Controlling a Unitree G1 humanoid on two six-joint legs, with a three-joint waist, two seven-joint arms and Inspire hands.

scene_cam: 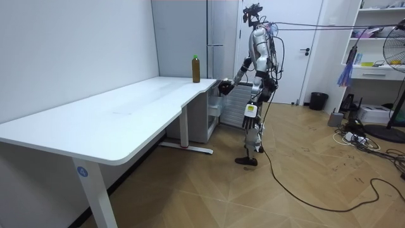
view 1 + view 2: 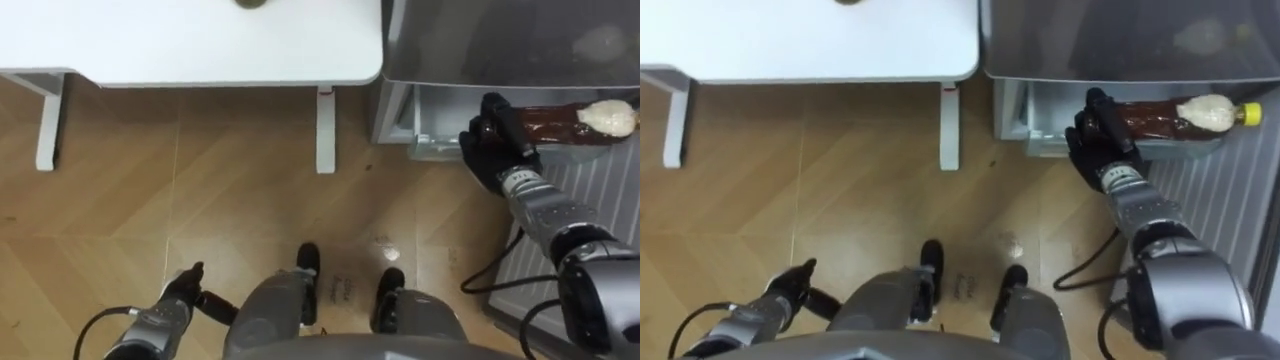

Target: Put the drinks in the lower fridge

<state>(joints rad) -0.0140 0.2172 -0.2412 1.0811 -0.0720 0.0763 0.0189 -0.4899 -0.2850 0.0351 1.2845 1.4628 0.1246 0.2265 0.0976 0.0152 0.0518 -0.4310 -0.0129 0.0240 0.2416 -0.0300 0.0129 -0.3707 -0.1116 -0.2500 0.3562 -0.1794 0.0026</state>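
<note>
The bottle (image 2: pixel 1155 118) is gripped at its base by the curled right hand (image 2: pixel 1090 140) at the fridge (image 2: pixel 1120 40) opening; knocked on the fridge edge, it may be dropped.

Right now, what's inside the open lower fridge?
One brown drink bottle on its side, its base gripped by the right hand. The upper fridge front overhangs the lower fridge, hiding its back.
</note>
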